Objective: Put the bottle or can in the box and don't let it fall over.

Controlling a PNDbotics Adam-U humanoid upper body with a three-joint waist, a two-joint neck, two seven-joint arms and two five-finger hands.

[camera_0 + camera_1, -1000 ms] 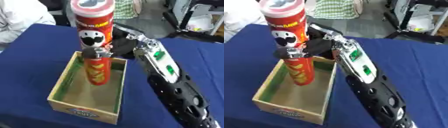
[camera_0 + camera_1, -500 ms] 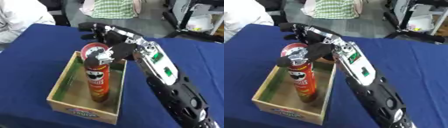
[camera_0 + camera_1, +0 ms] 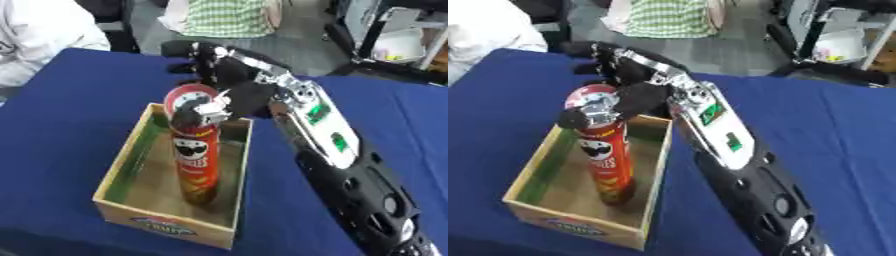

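A tall red chip can [image 3: 194,160] with a red lid stands upright on the floor of an open wooden box [image 3: 121,167] on the blue table. My right arm comes in from the lower right, and my right hand [image 3: 249,96] hovers at the can's top on its far right side. The hand is open: its fingers [image 3: 197,52] stretch straight out beyond the can, away from it. Only the thumb [image 3: 210,111] lies against the rim of the lid. My left hand shows in neither view.
The blue tablecloth [image 3: 61,120] runs all round the box. Beyond the far edge sit a person in white [image 3: 39,35] at the upper left and a green-checked cloth [image 3: 223,17]. Equipment and a stand [image 3: 394,40] are at the back right.
The can, held high a second ago, has come down and now stands on the box floor. My right hand's fingers have uncurled from it and spread out behind.
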